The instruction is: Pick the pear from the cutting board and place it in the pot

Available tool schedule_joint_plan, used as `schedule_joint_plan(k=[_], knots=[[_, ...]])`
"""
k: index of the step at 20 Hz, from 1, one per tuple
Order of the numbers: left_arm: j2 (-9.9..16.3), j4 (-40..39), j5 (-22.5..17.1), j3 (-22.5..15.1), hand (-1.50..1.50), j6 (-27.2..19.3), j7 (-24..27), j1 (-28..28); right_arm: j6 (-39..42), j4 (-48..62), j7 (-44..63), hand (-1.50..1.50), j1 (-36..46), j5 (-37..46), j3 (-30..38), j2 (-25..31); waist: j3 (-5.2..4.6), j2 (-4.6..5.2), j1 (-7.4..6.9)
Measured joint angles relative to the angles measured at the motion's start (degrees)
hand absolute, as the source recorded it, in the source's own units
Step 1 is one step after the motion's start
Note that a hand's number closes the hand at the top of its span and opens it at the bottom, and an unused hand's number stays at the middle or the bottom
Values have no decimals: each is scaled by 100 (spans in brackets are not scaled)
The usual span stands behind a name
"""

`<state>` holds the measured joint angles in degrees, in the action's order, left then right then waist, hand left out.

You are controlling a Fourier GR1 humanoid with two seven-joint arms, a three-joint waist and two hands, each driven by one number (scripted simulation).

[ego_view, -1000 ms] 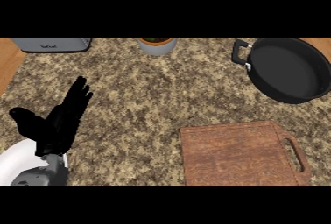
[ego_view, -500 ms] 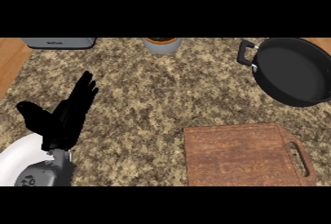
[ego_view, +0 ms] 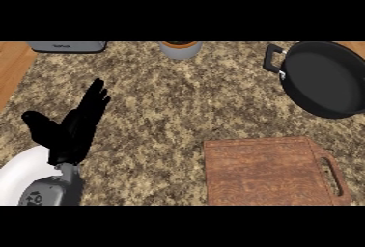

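Observation:
The brown wooden cutting board lies at the lower right of the counter, and its top is bare. No pear shows anywhere in the head view. The black pot with a side handle sits at the upper right, and nothing lies inside it. My left hand rests at the lower left with straight fingers pointing up and the thumb spread out, holding nothing. My right hand is out of view.
A grey container with an orange-brown rim stands at the back centre. A grey appliance sits at the back left. The speckled counter lies between them, with wood beyond its left edge.
The whole view has drifted slightly, so the board and the pot sit a little further right and down in the picture, and my left hand further right and slightly up. The left hand keeps its pose.

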<state>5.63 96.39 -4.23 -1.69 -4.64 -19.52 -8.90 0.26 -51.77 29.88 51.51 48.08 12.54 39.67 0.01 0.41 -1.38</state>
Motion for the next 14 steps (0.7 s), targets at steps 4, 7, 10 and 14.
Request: schedule_joint_plan(k=[4, 7, 10, 14], knots=[[-16, 1, 39, -15, 0, -23, -56, -93, -249, 743, -35, -150, 258, -173, 244, -272, 3, 9, -20], [-28, -31, 31, -21, 0, 21, 37, -12, -411, 1243, -100, -150, 362, -415, 540, -401, 4, 15, -32], [-37, -52, 7, 3, 0, 30, 22, -44, -590, 1673, -279, -150, 484, -698, 846, -524, 7, 23, -42], [-55, -45, 32, 1, 0, 1, -10, -64, -1164, 1904, -748, -150, 526, -1071, 1283, -634, 10, 26, -41]])
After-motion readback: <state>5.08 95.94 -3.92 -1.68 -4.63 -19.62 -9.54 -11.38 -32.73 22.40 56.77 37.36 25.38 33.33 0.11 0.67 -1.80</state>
